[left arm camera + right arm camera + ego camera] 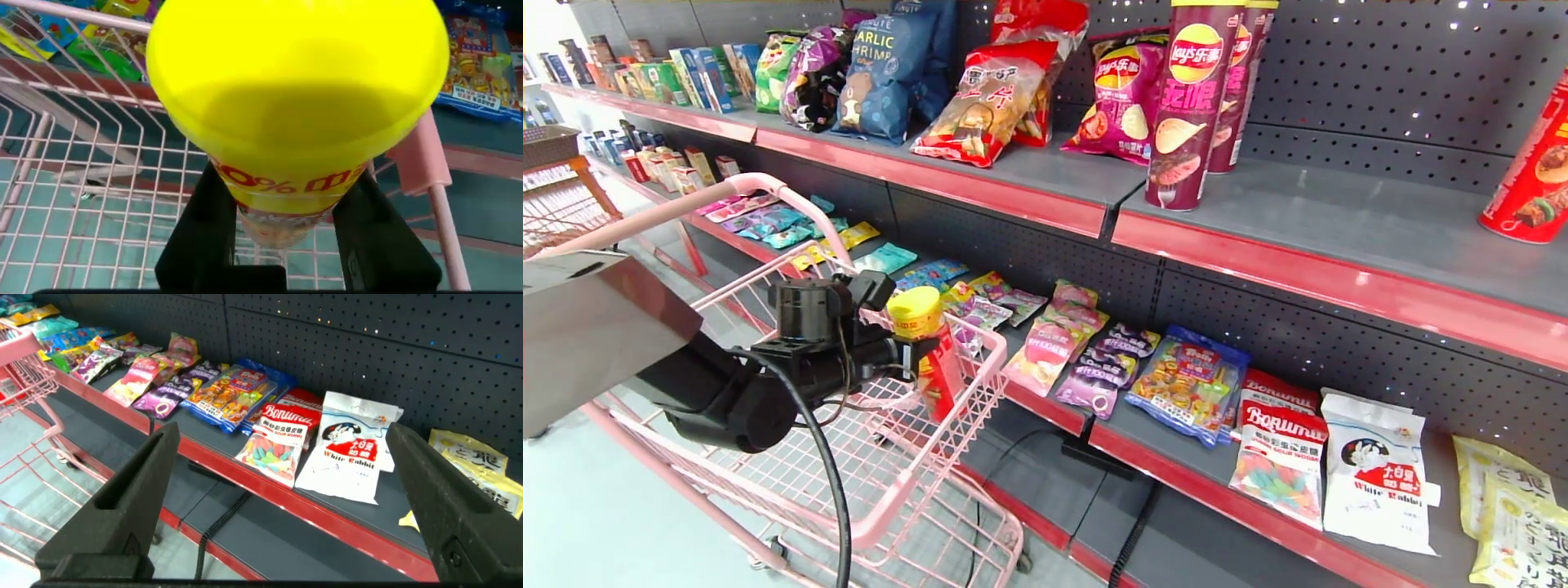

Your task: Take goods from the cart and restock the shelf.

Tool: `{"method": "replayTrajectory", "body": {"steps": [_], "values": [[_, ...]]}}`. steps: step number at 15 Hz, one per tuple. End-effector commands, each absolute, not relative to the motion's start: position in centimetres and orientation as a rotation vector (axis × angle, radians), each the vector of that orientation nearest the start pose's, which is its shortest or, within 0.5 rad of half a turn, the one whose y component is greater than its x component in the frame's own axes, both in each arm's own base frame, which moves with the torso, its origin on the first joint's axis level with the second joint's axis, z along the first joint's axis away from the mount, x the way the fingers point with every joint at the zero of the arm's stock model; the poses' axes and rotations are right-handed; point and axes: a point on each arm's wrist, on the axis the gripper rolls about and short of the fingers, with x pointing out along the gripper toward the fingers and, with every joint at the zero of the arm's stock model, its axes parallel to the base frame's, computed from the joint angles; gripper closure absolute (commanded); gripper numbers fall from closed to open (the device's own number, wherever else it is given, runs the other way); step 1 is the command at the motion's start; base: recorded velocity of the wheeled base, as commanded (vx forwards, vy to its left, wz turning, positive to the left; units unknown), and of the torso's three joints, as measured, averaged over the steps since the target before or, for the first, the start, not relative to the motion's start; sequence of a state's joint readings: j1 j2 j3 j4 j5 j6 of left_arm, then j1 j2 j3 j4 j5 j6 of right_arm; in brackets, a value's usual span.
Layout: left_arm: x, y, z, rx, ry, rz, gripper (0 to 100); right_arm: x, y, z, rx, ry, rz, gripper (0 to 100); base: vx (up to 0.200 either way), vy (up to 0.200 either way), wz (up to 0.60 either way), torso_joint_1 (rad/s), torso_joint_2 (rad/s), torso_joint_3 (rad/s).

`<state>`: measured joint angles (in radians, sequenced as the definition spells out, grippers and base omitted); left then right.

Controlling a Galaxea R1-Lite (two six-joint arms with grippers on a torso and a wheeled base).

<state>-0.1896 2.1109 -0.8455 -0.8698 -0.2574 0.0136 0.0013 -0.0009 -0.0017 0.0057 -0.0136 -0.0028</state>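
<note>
Pink cart, left gripper clamping yellow-capped can over its basket, right gripper splayed

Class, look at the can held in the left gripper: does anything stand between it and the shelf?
Yes. The can, shut in the left gripper, hangs partly inside the cart. Its pink rim and wire wall lie between the can and the shelf, so it likely must rise above the rim first.
</note>
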Motion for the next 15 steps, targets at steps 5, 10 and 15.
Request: {"method": "replayTrajectory", "body": {"steps": [5, 10, 15], "values": [[20.3, -3.9, 22.4, -0.082, 0.273, -0.434, 100, -2.3, 0.0, 7.5, -0.005, 0.005, -0.011, 0, 0.000, 0.000, 0.00, 0.000, 0.00, 0.000], [5.2, -1.4, 23.4, -0.067, 0.208, -0.419, 100, -2.3, 0.0, 7.5, -0.005, 0.005, -0.011, 0, 0.000, 0.000, 0.00, 0.000, 0.00, 0.000], [2.0, -0.3, 21.5, -0.043, 0.128, -0.167, 100, -2.3, 0.0, 7.5, -0.003, 0.005, -0.011, 0, 0.000, 0.000, 0.00, 0.124, -0.39, -0.261]]}}
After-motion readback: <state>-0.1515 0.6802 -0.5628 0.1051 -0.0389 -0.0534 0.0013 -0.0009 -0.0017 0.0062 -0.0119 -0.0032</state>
